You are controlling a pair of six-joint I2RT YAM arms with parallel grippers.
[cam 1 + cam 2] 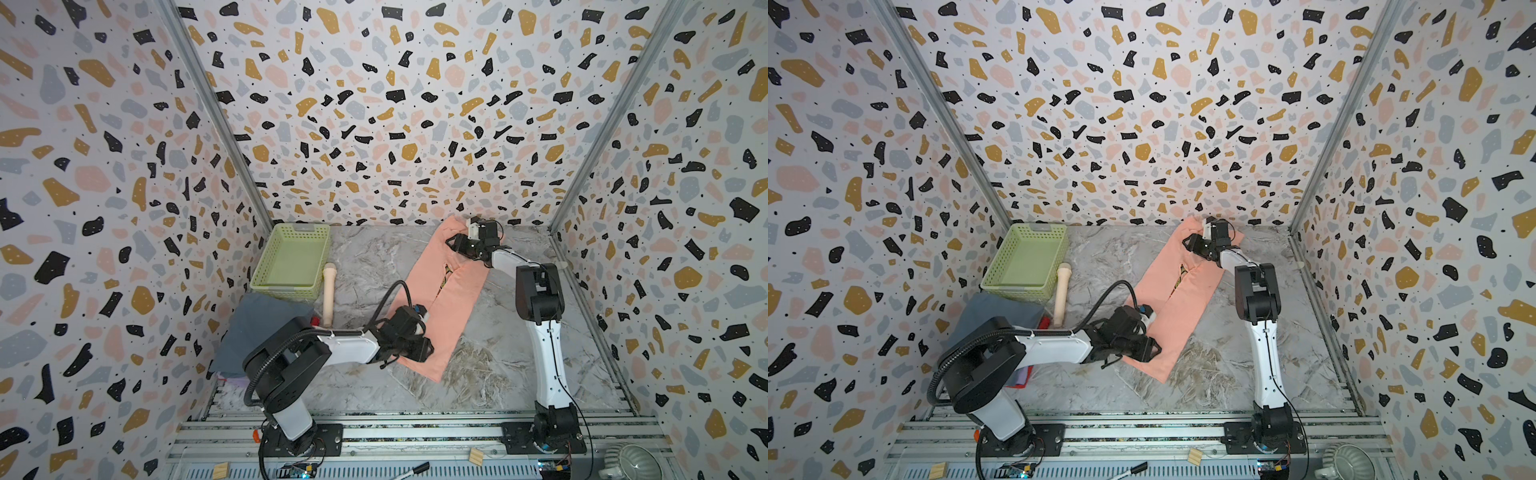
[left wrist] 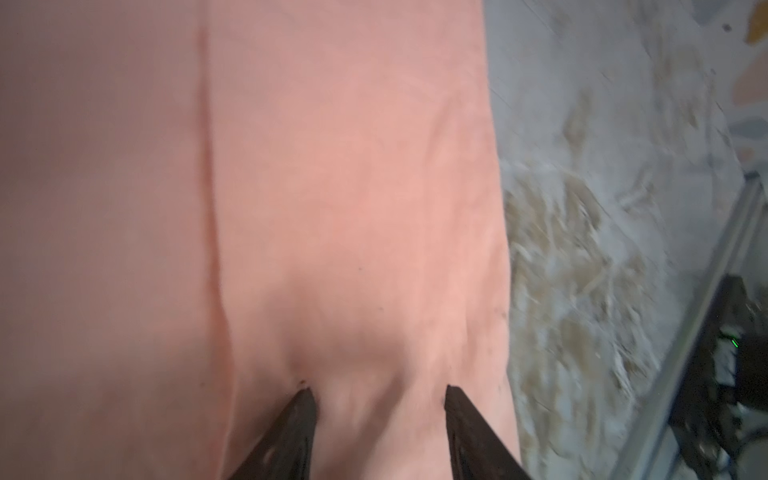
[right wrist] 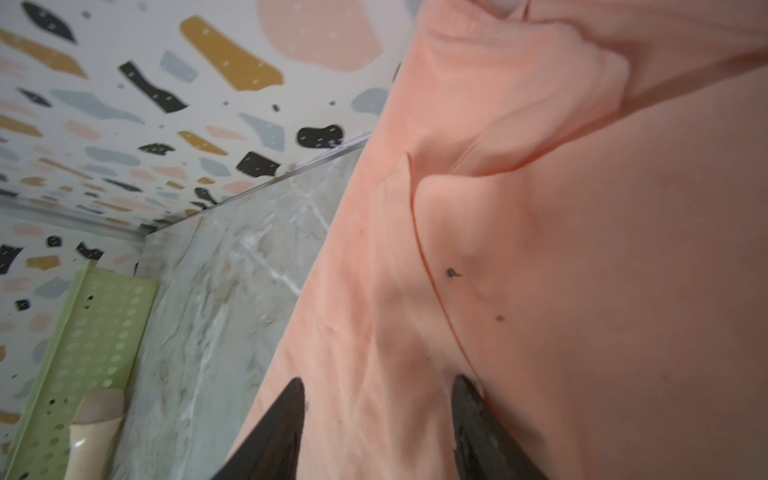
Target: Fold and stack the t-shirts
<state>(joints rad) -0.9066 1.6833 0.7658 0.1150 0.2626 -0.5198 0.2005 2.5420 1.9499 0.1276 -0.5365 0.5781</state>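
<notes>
Your salmon t-shirt [image 1: 457,291] is soft, matt cloth on a smooth marble-look tabletop [image 1: 365,257]. At ten o'clock, the basket [image 1: 286,290] is perforated plastic.

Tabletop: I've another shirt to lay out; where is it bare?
Bare marble: between the wooden stick and the salmon shirt, and in front of that shirt toward the rails. Crowded: the left corner, with basket, grey shirt and left arm.

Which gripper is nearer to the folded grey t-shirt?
Left. The left gripper is on the peach t-shirt's near end, right of the grey t-shirt; the right gripper is at its far end, farther away.
</notes>
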